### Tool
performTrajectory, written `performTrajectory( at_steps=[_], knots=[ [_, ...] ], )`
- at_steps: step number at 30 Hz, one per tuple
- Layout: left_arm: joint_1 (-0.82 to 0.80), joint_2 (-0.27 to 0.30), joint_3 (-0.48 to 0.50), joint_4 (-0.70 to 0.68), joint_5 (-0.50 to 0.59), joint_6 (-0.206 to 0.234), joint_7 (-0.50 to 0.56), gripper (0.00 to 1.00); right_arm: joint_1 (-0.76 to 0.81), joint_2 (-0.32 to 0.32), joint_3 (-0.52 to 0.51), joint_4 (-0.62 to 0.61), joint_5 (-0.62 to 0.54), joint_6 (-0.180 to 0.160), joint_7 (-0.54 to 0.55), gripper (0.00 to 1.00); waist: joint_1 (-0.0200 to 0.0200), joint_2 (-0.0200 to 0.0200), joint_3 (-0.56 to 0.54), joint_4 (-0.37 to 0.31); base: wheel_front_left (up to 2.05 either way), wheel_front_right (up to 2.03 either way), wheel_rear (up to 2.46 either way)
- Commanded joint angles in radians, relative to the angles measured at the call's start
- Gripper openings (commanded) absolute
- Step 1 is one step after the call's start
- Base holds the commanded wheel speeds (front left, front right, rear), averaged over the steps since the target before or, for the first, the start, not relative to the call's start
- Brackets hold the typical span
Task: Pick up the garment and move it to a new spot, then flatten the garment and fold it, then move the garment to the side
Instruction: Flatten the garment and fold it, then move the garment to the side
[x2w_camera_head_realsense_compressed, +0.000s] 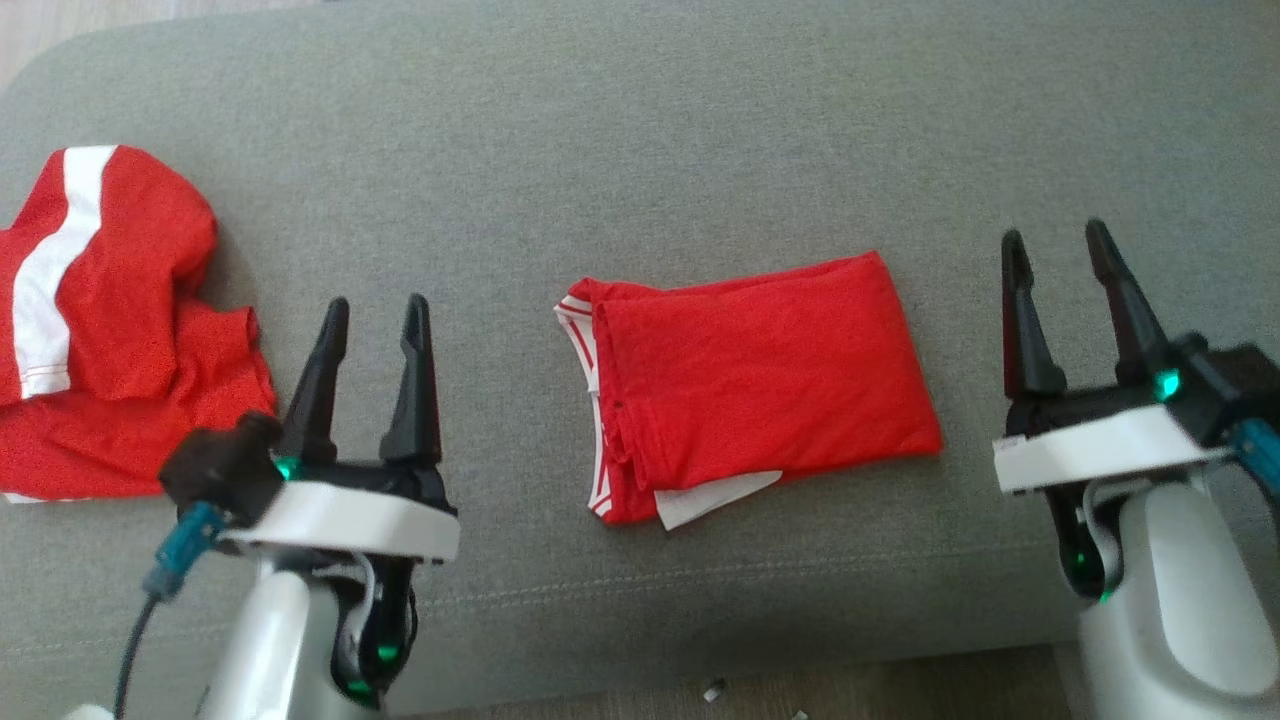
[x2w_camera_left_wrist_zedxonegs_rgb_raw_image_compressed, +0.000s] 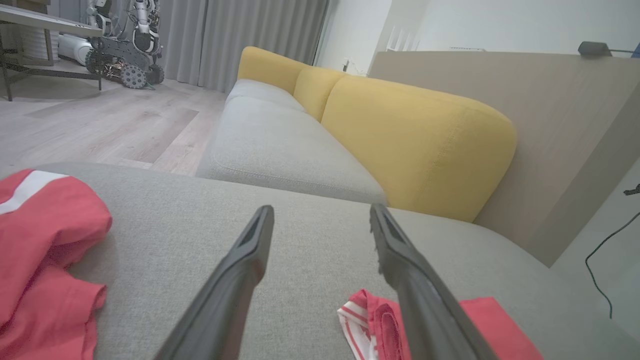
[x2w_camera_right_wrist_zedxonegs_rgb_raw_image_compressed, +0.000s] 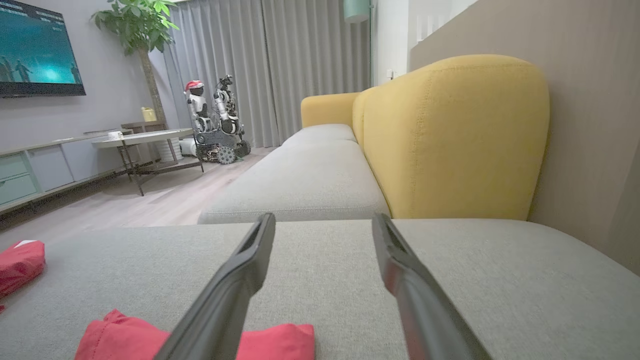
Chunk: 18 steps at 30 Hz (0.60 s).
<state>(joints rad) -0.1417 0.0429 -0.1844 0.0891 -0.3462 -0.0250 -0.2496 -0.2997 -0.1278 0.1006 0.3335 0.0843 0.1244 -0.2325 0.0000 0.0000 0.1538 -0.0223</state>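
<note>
A folded red garment with white trim lies flat in the middle of the grey cushion. Its trimmed edge shows low in the left wrist view, and its far edge lies at the bottom of the right wrist view. My left gripper stands open to the garment's left, apart from it, with nothing between its fingers. My right gripper stands open to the garment's right, also empty and clear of the cloth.
A second red garment with a white stripe lies crumpled at the cushion's left edge. Yellow sofa backs and more grey seats stretch beyond. Wooden floor, a table and another robot stand further off.
</note>
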Motion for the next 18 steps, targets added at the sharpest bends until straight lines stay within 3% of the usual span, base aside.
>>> performTrajectory(
  at_steps=[1, 18],
  knots=[
    [-0.004, 0.007, 0.021, -0.040, 0.023, 0.008, -0.012, 1.00, 0.004, 0.010, 0.007, -0.046, -0.022, 0.006, -0.013, 1.00, 0.0000, 0.0000, 0.001, 0.001, 0.00, 0.00, 0.00],
    [0.017, 0.007, 0.010, -0.060, 0.058, 0.025, -0.012, 1.00, 0.034, 0.052, -0.015, -0.062, -0.059, 0.006, -0.018, 1.00, 0.0000, 0.0000, 0.014, 0.008, 0.00, 0.00, 0.00]
  ],
)
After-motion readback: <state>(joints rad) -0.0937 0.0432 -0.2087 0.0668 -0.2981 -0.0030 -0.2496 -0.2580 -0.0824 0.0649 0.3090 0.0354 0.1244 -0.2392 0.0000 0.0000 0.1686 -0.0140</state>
